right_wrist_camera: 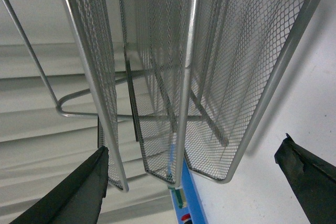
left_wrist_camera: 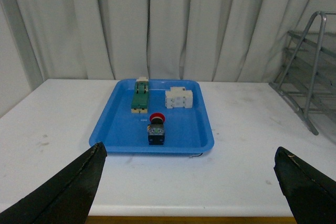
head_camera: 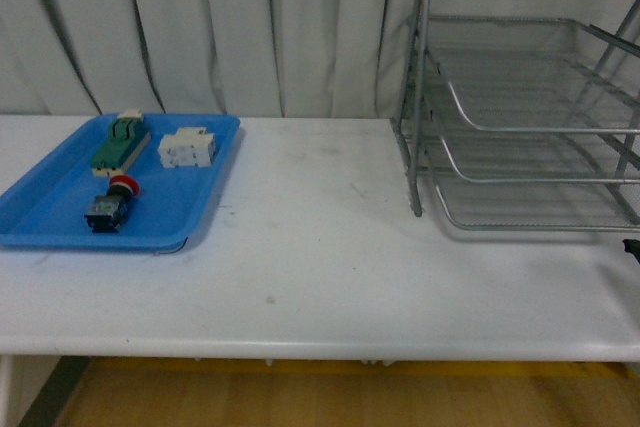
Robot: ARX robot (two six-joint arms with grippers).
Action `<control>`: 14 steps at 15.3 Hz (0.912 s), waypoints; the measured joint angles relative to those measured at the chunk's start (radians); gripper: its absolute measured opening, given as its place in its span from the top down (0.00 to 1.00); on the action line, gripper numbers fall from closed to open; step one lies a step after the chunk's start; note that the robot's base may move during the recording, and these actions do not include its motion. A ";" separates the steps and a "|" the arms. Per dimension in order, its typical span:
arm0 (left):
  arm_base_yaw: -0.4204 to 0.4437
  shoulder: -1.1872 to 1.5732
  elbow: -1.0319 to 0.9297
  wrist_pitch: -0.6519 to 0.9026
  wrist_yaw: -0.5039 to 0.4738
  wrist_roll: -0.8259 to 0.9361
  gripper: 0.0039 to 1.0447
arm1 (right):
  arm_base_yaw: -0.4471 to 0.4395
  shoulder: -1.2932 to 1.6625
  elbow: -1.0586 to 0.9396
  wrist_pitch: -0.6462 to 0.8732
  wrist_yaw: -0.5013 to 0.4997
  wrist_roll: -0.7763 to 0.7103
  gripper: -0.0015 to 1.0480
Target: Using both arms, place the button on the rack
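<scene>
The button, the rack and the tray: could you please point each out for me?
Button (head_camera: 122, 184): front view, on its red cap.
Rack (head_camera: 510, 77): front view, on the top tier's mesh.
Tray (head_camera: 48, 209): front view, on its bare floor.

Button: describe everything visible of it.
The button has a round red cap on a blocky black, plastic-looking body. It seems to lie on its side, cap toward the curtain, on the blue tray, nearer the robot than the green block and white block, touching neither. Nothing else touches it.
</scene>
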 joint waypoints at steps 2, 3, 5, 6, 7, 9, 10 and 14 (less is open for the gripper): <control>0.000 0.000 0.000 0.000 0.000 0.000 0.06 | 0.000 0.045 0.054 -0.001 0.008 -0.011 0.06; 0.000 0.000 0.000 0.000 0.000 0.000 0.06 | 0.000 0.063 0.087 -0.001 0.015 -0.014 0.06; 0.000 0.000 0.000 0.000 0.000 0.000 0.06 | -0.002 0.100 0.134 0.000 0.015 -0.033 0.06; 0.000 0.000 0.000 0.000 0.000 0.000 0.06 | -0.003 0.122 0.147 0.000 0.015 -0.037 0.06; 0.000 0.000 0.000 0.000 0.000 0.000 0.06 | -0.005 0.137 0.153 -0.001 0.015 -0.041 0.06; 0.000 0.000 0.000 0.000 0.000 0.000 0.06 | -0.007 0.151 0.175 -0.003 0.017 -0.047 0.06; 0.000 0.000 0.000 0.000 0.000 0.000 0.06 | -0.006 0.153 0.195 -0.002 0.019 -0.052 0.06; 0.000 0.000 0.000 0.000 0.000 0.000 0.06 | 0.007 0.177 0.253 0.000 0.023 -0.074 0.39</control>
